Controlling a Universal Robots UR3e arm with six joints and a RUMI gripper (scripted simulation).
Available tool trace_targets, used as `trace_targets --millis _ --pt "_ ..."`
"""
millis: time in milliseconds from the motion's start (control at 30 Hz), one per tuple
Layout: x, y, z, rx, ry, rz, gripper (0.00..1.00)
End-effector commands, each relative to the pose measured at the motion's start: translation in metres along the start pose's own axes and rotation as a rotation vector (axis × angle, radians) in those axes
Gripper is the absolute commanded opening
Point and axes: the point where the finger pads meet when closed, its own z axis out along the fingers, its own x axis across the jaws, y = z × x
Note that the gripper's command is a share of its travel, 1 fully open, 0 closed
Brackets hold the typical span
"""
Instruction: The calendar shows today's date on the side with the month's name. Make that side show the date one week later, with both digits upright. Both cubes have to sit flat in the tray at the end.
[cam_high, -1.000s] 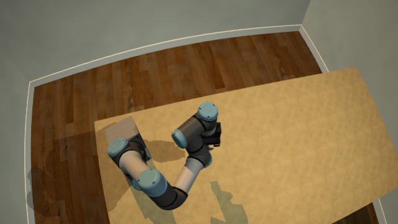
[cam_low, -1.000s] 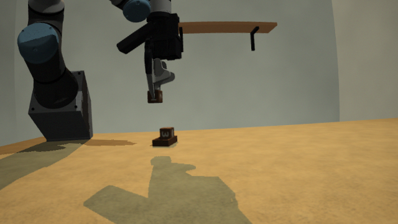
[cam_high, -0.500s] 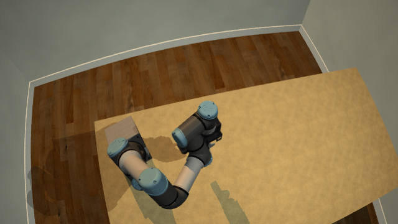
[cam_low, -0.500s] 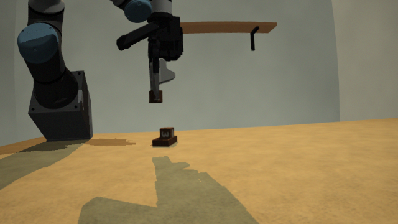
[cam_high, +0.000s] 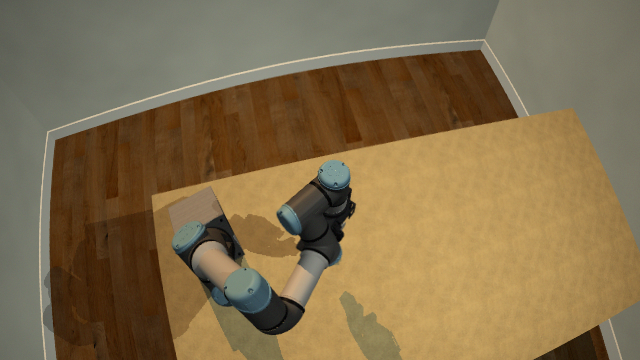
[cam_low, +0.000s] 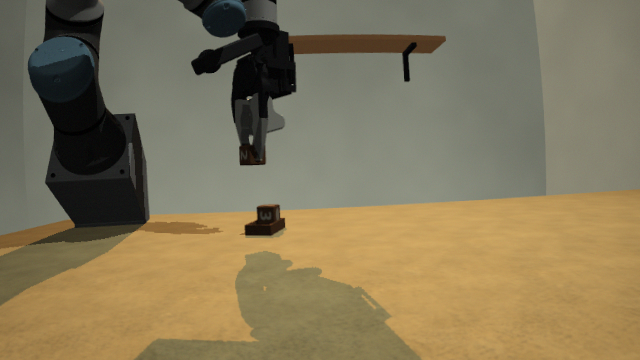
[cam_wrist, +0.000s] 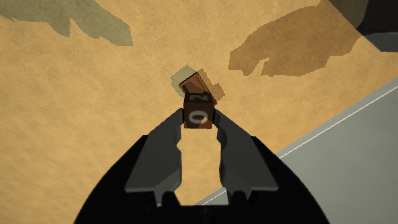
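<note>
With one cube (cam_low: 251, 155) clamped in the jaws, high over the tray (cam_low: 264, 228) so it can likely be re-turned, the other cube (cam_low: 268, 213) sits in that tray on the tabletop (cam_low: 450, 260).

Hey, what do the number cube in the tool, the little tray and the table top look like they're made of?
The held cube looks like dark brown wood, matte, with pale painted digits. The tray shows the same reddish-brown, probably wood. The table top looks like tan fibreboard or cork: flat, mottled, no grain lines. The tool has matte grey fingers, metal or plastic.
</note>
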Motion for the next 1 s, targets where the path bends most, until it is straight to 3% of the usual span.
trace_targets --millis 0,233,567,967 --pt "-0.0017 0.0016 -0.0004 -0.013 0.004 -0.163 0.11" --pt "-0.0035 0.0040 -0.0005 -0.013 0.003 -0.355 0.11" --pt "-0.0047 0.0063 -0.0007 -0.014 0.002 -0.509 0.11" --pt "-0.0054 0.0080 -0.0007 -0.014 0.001 -0.608 0.11"
